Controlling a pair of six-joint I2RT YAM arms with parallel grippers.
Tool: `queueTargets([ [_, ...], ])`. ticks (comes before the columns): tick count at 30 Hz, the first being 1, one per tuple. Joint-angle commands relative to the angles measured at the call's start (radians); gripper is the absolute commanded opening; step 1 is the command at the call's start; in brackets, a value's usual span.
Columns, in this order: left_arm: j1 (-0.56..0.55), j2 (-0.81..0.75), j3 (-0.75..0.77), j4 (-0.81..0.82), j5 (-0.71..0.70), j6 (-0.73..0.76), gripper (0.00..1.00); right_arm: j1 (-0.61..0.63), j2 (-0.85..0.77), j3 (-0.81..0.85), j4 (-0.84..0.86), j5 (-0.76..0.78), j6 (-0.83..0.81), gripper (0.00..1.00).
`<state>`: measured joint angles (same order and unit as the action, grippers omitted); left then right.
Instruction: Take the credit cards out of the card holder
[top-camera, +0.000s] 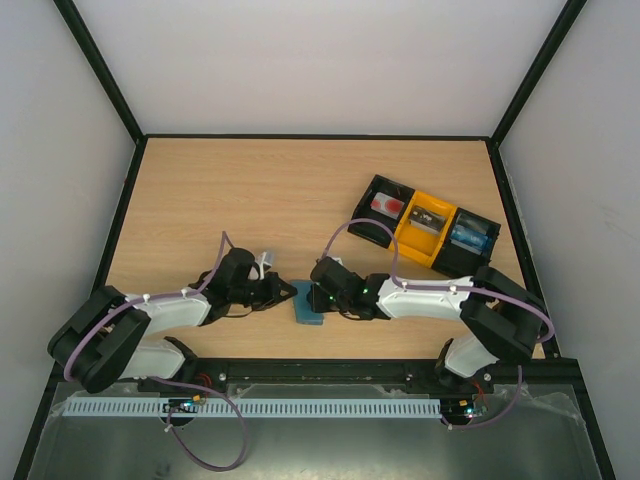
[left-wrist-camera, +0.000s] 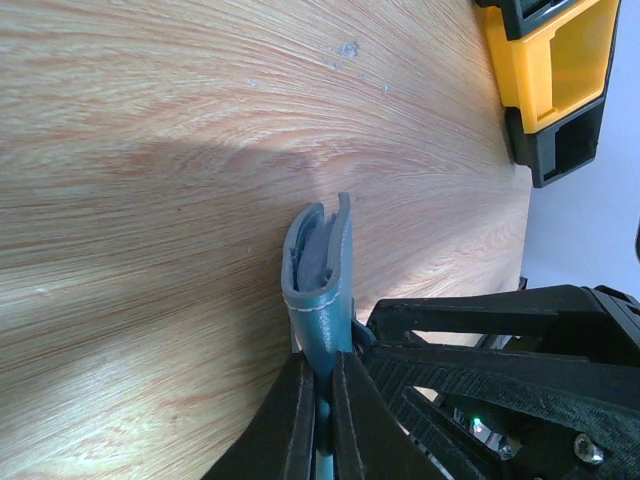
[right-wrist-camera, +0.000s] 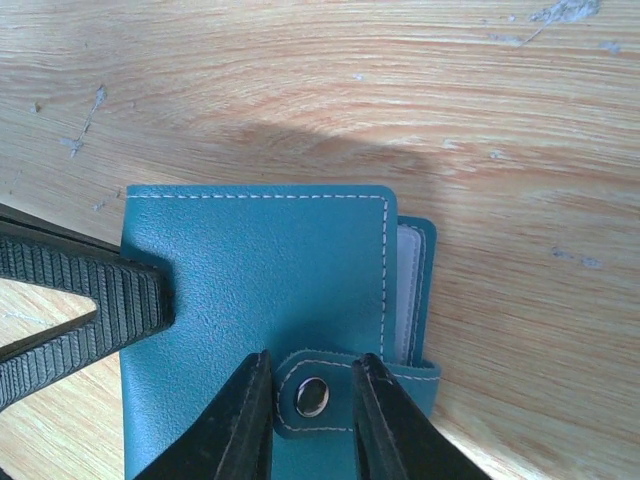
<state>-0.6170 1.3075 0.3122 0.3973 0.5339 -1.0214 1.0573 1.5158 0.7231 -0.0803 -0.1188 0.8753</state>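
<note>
The card holder (top-camera: 308, 303), a teal bifold with white stitching, is held closed above the wood between both arms. My left gripper (left-wrist-camera: 322, 365) is shut on one edge of the card holder (left-wrist-camera: 320, 270), seen end-on with grey inner leaves. From the opposite side, my right gripper (right-wrist-camera: 312, 365) hovers over the card holder (right-wrist-camera: 260, 270). Its jaws stand narrowly open, straddling the closing tab's metal snap (right-wrist-camera: 314, 397). A pale inner edge (right-wrist-camera: 405, 290) peeks out at the open side; the credit cards themselves are hidden. A left finger (right-wrist-camera: 100, 300) shows at that view's left.
A black-and-yellow three-compartment tray (top-camera: 425, 230) stands at the back right, with its yellow bin (left-wrist-camera: 555, 70) also in the left wrist view. Black frame rails border the wooden table (top-camera: 250, 190).
</note>
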Motion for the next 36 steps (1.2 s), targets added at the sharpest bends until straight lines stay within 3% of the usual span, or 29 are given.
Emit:
queueTargets([
  [1, -0.003, -0.025, -0.006, -0.009, 0.004, 0.015, 0.03, -0.003, -0.018, -0.009, -0.112, 0.109, -0.012, 0.2],
  [13, -0.003, -0.013, -0.008, -0.01, 0.0, 0.024, 0.03, -0.002, -0.047, -0.044, -0.111, 0.118, -0.011, 0.1],
  [36, -0.003, -0.032, -0.014, 0.014, 0.014, 0.004, 0.03, -0.002, 0.007, -0.03, 0.05, -0.071, 0.016, 0.11],
])
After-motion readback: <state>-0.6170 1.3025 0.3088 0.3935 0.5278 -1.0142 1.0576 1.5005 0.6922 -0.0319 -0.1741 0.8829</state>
